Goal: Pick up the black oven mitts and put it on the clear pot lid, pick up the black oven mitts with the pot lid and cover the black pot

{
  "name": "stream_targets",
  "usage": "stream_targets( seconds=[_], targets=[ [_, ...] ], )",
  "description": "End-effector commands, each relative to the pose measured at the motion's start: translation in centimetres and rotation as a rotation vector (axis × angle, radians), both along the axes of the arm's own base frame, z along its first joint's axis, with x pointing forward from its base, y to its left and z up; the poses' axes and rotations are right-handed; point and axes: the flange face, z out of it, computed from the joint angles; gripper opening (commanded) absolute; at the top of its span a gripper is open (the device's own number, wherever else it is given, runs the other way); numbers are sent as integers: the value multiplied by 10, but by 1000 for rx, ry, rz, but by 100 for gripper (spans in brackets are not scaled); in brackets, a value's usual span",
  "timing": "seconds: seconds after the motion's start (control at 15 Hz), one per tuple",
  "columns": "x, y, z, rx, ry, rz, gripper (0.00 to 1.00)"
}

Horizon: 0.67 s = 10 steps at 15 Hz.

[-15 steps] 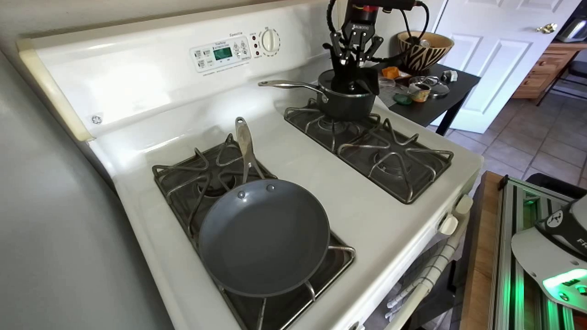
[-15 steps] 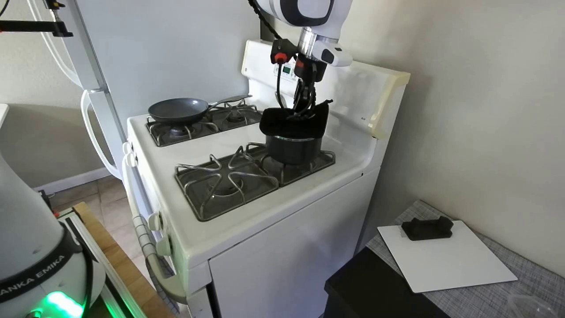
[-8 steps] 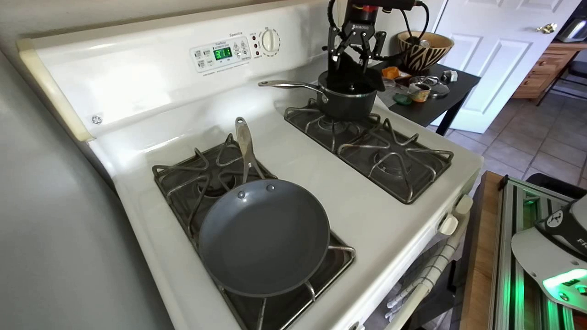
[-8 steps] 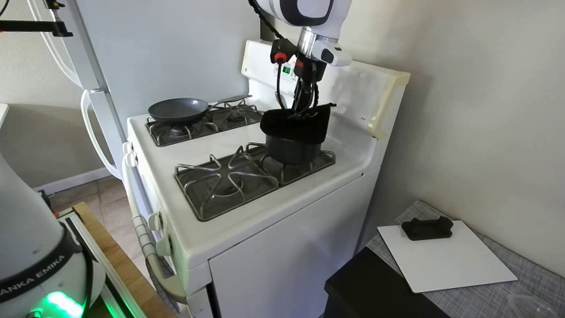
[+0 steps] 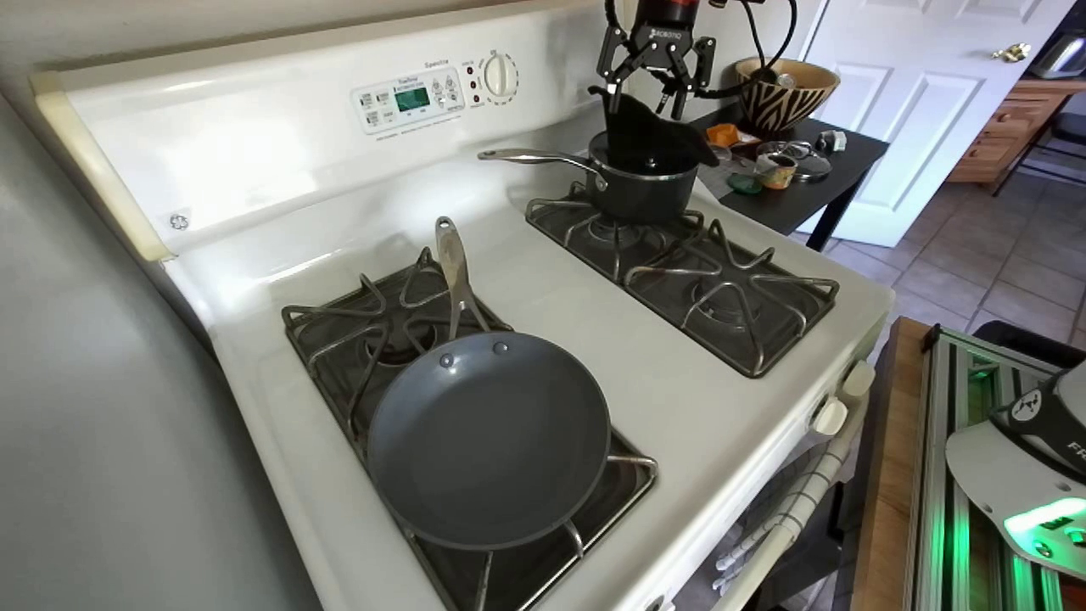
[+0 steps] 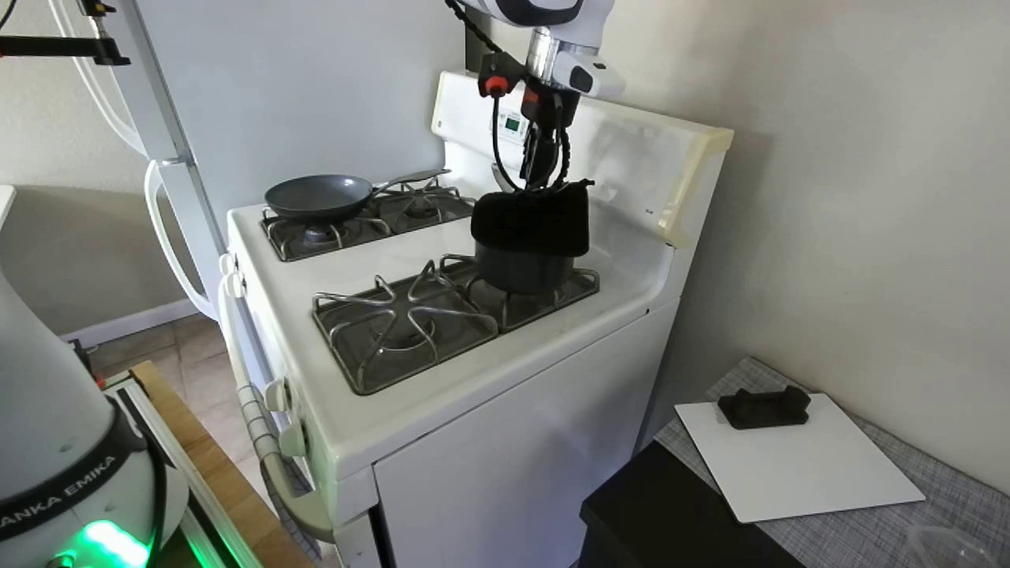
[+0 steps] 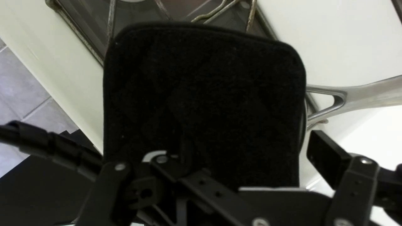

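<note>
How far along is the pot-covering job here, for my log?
Looks done: the black oven mitt lies over the black pot, part of it peaking up.
In hand: nothing apparent; the end effector stands open over the cloth.
Left: probably just moving away, provided the clear pot lid sits underneath, which I can't confirm; a glass lid lies on the side table.

A home kitchen, this, and it shows everywhere! Here's a glossy white gas stove (image 5: 543,280) with dark metal wire grates (image 5: 780,278) and a small green digital display (image 5: 413,99); up top, a wide, shallow, round grey frying pan (image 5: 489,441) and a small, deep, round black pot (image 5: 640,195). There's a grey-and-white checked cloth towel (image 6: 256,422) over the white curved oven handle (image 6: 312,519), a tall, pale, flat-sided refrigerator (image 6: 316,95) right alongside, square beige floor tiles (image 5: 984,280), a white panelled door (image 5: 916,85) with its round brass-coloured knob (image 5: 1012,53)
</note>
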Motion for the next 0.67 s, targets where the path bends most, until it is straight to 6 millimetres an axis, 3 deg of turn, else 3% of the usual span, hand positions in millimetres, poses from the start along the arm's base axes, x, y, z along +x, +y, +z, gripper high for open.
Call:
stream_targets(
  seconds=[0.0,0.6],
  targets=[
    [-6,12,17,-45,-37,23,100],
    [-18,41,78,-347,-323,212,100]
  ],
)
